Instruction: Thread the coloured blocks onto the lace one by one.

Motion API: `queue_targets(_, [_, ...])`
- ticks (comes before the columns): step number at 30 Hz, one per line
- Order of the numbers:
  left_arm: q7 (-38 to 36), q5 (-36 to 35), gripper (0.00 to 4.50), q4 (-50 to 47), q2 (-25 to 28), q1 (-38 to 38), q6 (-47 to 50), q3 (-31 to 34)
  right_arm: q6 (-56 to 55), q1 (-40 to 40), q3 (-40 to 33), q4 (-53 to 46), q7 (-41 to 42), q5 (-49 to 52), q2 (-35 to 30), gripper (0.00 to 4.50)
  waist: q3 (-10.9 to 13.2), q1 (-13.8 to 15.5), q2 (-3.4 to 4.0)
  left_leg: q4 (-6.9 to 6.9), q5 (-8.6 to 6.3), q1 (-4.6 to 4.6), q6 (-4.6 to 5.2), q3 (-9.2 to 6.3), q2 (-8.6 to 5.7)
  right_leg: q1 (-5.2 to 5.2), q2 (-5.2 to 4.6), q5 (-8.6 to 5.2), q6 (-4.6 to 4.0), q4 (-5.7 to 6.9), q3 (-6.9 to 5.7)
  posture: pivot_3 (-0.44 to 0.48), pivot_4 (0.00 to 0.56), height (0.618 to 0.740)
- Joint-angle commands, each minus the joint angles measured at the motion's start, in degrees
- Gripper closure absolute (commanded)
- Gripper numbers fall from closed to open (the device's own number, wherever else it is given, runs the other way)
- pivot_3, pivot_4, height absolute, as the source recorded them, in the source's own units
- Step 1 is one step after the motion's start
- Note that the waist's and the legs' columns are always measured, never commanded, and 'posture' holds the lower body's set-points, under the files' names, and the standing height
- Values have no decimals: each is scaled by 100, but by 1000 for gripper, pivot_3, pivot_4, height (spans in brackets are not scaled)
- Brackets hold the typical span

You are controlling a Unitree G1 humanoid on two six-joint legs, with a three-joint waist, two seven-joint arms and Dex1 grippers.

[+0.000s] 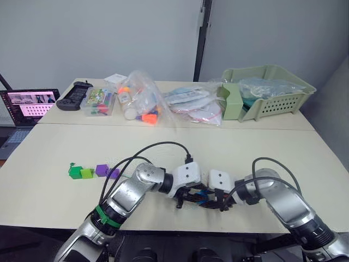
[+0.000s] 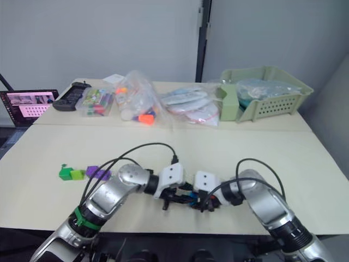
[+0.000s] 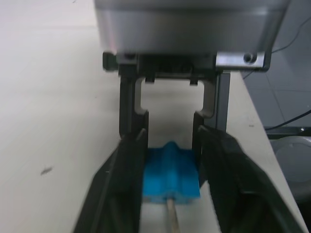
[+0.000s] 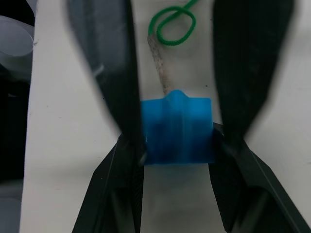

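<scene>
Meeting tip to tip near the table's (image 1: pixel 54 196) front edge, the left gripper (image 1: pixel 192 192) and the right gripper (image 1: pixel 210 197) point straight at each other. Between them sits the blue block (image 4: pixel 178 130), pressed on both sides by the right gripper's fingers (image 4: pixel 121 160), which are closed on it. In the left wrist view the same block (image 3: pixel 170 171) lies between the left gripper's fingers (image 3: pixel 124 179) as well, touching at least one of them; whether that gripper truly clamps it is hard to say from this angle. Its jaws stand narrowly apart with the block filling the gap.

The lace (image 4: pixel 171 26) runs away from the right gripper, past the block: its stiff silvery tip (image 4: pixel 159 65) enters the block's far face, and a small green loop of cord curls just beyond the tip. From the left gripper's side the tip (image 3: pixel 171 216) shows at the block's near face.

Well off to the left gripper's outer side, the other blocks lie in a short row on the table: dark green (image 1: pixel 74 172), light green (image 1: pixel 86 173), then two purple ones (image 1: pixel 102 170), touching or nearly so.
</scene>
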Motion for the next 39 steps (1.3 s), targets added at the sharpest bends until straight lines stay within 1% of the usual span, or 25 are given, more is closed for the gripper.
queue_targets(1, [-42, -14, 1186, -154, 109, -74, -99, 97, -3, 38, 144, -23, 33, 84, -13, 3153, 0, 8, 0, -1, 0, 0, 0, -1, 0, 0, 1, 0, 0, 1, -1, 0, 150, 740])
queue_targets(3, [-51, -38, 475, -181, 172, -76, -49, 105, -1, 36, 145, -21, 30, 84, -17, 3153, 0, 19, 0, 0, 0, -1, 0, -1, -1, 0, -1, 0, 0, 0, -1, 0, 150, 740])
queue_targets(4, [-57, -37, 222, -189, 230, -71, -34, 121, -11, 49, 141, -20, 28, 80, -30, 3153, 0, 25, 0, 0, 0, -1, 0, 0, -1, 0, -2, 0, 0, -1, 0, 0, 150, 740])
queue_targets(13, [-302, -134, 222, -345, 995, 189, -53, 417, -37, 94, 106, 18, 3, 82, -101, 3153, 0, 33, 0, 0, 0, -1, 0, 0, -1, -1, -2, -1, 0, -2, -1, 0, 150, 740])
queue_targets(16, [-310, -141, 222, -340, 1045, 286, -95, 426, -34, 94, 98, 27, -7, 91, -115, 3153, 0, 35, 0, 0, 0, -2, 0, 0, 0, -2, -2, -1, 0, -2, -1, 0, 150, 740])
queue_targets(20, [-380, -125, 1344, -307, 1038, 311, -55, 364, -22, 88, 92, 23, -18, 116, -141, 3153, 1, 49, -1, 1, 0, -2, 0, 1, -1, -1, -3, -1, 0, -3, -2, 0, 150, 740])
queue_targets(21, [-390, -105, 1772, -281, 1032, 308, -76, 346, -20, 84, 93, 24, -21, 121, -145, 3153, 1, 48, -1, 1, 0, -2, 0, 3, -1, -1, -3, -1, 0, -3, -1, 0, 150, 740])
queue_targets(22, [-385, -90, 1965, -254, 1012, 303, -93, 335, -18, 80, 96, 24, -25, 126, -149, 3153, 1, 48, -1, 1, 0, -3, 0, 2, 0, -2, -3, -1, 0, -2, -1, 0, 150, 740])
queue_targets(24, [-372, -67, 2688, -236, 965, 304, -107, 301, -2, 80, 94, 10, -38, 139, -154, 3153, 1, 48, -1, 0, 0, -4, 0, 2, 0, -3, -2, -1, 0, -2, -1, 0, 150, 740])
queue_targets(26, [-369, -52, 3277, -241, 941, 310, -92, 269, 14, 83, 89, -10, -44, 152, -158, 3153, 1, 48, -1, 0, 0, -5, 0, 2, 0, -4, -2, -1, 0, -3, -1, 0, 150, 740])
queue_targets(28, [-376, -25, 4018, -234, 933, 302, -84, 231, 31, 82, 82, -24, -52, 162, -159, 3153, 1, 48, -1, 0, 0, -5, 0, 2, 0, -4, -2, -1, 0, -2, -1, 0, 150, 740])
queue_targets(29, [-374, -12, 4298, -218, 921, 288, -87, 209, 37, 80, 80, -27, -56, 168, -158, 3153, 1, 48, -1, 0, 0, -5, 0, 2, 0, -4, -2, -1, 0, -2, -1, 0, 150, 740])
queue_targets(30, [-376, 2, 4457, -202, 910, 272, -94, 182, 42, 76, 80, -26, -62, 174, -159, 3153, 1, 48, -1, 0, 0, -5, 0, 1, 0, -4, -2, -1, 0, -2, -1, 0, 150, 740])
queue_targets(38, [-289, 22, 4457, -198, 859, 225, -179, 257, 78, 101, 98, -52, -72, 199, -207, 3153, 1, 48, -1, 0, 0, -5, 0, 1, -1, -4, -2, -1, 0, -2, -1, 0, 150, 740])
queue_targets(39, [-321, -75, 4212, -244, 859, 221, -122, 333, 80, 111, 112, -52, -67, 198, -220, 3153, 1, 48, -1, 0, 0, -6, 0, 2, -1, -4, -3, -1, 0, -2, -1, 0, 150, 740])
